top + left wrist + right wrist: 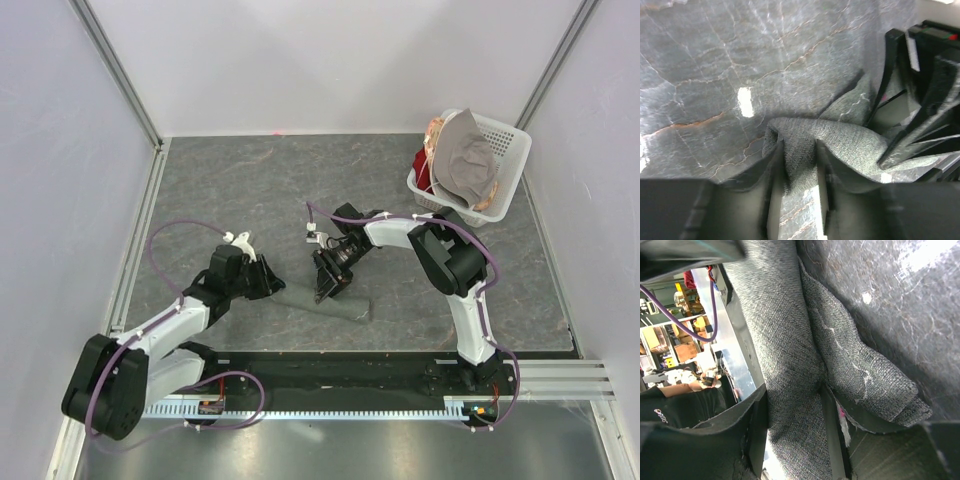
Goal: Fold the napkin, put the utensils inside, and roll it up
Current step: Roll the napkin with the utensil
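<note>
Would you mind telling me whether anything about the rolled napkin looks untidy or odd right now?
Yes, the napkin roll is uneven. In the right wrist view a loose fold bulges out beside the main roll instead of lying wrapped into it. In the left wrist view the end bunches up between the left fingers.

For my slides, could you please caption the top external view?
Left end effector and right end effector handle the rolled napkin on the table.

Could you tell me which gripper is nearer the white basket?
Right. The right gripper is around the napkin mid-length, below-left of the basket; the left gripper is closing on its left end, farther away.
</note>
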### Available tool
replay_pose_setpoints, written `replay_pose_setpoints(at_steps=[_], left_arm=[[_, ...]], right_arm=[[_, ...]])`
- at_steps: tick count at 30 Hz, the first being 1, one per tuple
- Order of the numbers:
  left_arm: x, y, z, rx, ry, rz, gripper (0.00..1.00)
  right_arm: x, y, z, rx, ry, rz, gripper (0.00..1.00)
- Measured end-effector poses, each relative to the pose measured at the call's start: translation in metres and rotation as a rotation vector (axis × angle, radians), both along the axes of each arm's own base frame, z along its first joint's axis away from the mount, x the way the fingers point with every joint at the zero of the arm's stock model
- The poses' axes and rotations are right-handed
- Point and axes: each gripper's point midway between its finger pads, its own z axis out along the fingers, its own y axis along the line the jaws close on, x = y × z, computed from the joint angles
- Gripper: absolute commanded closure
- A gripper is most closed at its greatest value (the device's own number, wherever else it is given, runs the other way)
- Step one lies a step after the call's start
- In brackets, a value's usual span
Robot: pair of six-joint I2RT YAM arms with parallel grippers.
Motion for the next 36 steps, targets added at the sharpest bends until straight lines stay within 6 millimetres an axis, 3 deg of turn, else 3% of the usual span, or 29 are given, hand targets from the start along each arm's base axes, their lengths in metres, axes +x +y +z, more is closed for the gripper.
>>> replay_pose_setpoints(at_steps=[2,8,14,18,21,24,30,36], left_arm=[[-0.002,-0.001,-0.006,-0.004,0.019,-0.003,0.82],[-0.003,-0.004,-0.012,-0.016,0.045,-0.007,0.98],[0.001,-0.006,-0.011,-0.004,0.077,-0.007,0.98],[0.004,-0.007,-0.011,0.017,0.131,-0.006,0.98],[0.004,-0.007,-0.012,0.034,0.174,-0.005,0.98],[0.005,-0.007,-0.012,0.05,0.214,-0.004,0.98],[0.005,-0.007,-0.012,0.071,0.267,-0.004,0.98],[0.004,-0.007,-0.012,0.073,0.288,-0.008,0.98]], right_arm=[[0.0,0.0,0.0,0.0,0.003,-0.001,0.43],[0.001,0.0,0.005,-0.012,0.005,-0.016,0.34],[0.023,-0.006,0.016,-0.102,-0.211,-0.058,0.26],[0.039,-0.012,0.046,-0.125,-0.44,-0.1,0.23],[0.036,-0.012,0.068,-0.115,-0.601,-0.11,0.22],[0.022,-0.003,0.078,-0.123,-0.761,-0.077,0.22],[-0.014,0.013,0.06,-0.181,-0.964,0.053,0.21],[-0.009,0.01,0.041,-0.262,-1.069,0.097,0.22]])
